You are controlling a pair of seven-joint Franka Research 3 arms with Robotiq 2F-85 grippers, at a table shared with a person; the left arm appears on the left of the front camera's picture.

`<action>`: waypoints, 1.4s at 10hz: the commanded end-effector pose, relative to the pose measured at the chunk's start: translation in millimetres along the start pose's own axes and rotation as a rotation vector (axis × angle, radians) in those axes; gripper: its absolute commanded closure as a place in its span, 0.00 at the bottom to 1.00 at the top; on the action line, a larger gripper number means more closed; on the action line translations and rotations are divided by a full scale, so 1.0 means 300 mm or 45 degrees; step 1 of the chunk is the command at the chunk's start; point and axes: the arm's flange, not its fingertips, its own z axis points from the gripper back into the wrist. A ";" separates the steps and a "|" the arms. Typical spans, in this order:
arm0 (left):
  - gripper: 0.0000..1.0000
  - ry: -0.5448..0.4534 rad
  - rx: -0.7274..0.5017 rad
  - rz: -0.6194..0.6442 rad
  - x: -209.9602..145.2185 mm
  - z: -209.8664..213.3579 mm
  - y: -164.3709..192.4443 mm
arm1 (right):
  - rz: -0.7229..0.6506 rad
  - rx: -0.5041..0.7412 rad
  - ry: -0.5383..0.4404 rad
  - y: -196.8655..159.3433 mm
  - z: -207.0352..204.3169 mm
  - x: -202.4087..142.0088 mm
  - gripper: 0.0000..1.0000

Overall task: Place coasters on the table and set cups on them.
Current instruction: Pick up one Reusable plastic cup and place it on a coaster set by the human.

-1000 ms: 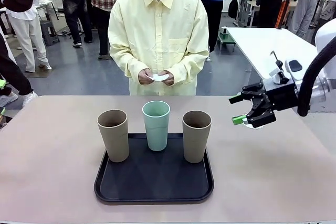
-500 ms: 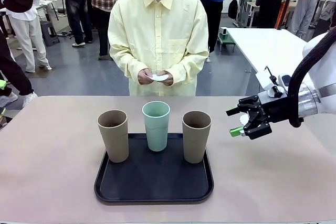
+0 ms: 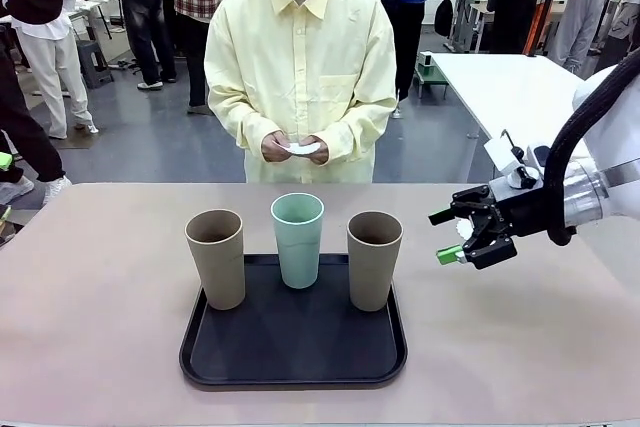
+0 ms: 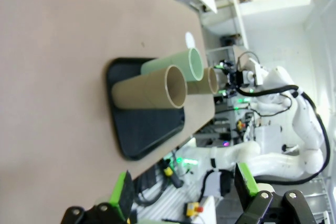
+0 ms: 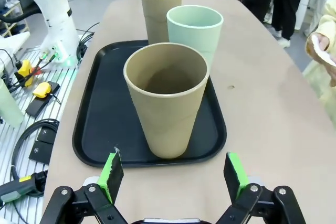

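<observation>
Your right gripper [image 3: 441,236] hangs with its fingers spread wide, at 3 o'clock of the nearest brown cup [image 3: 374,259]. That cup stands on the black tray [image 3: 295,362] beside the green cup [image 3: 298,239]. One coaster already lies on the table [image 3: 100,327]; the person's hands hold another at 12 o'clock. The step looks like a reach for that cup: come in level, centre it between the pads, and close gently below the rim. Your left gripper [image 4: 184,190] is spread too.

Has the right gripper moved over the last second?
Yes. The right gripper has shifted lower.
</observation>
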 end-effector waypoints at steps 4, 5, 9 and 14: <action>0.00 -0.008 -0.023 -0.015 -0.001 0.001 -0.001 | -0.033 0.060 -0.187 -0.079 -0.107 -0.094 0.00; 0.00 -0.008 -0.023 -0.015 -0.001 0.001 -0.001 | -0.032 0.075 -0.204 -0.090 -0.122 -0.101 0.00; 0.00 -0.008 -0.023 -0.015 -0.001 0.001 -0.001 | 0.043 0.134 -0.184 -0.093 -0.195 -0.104 0.00; 0.00 -0.008 -0.023 -0.015 -0.001 0.001 -0.001 | 0.119 0.168 -0.234 -0.119 -0.268 -0.104 0.00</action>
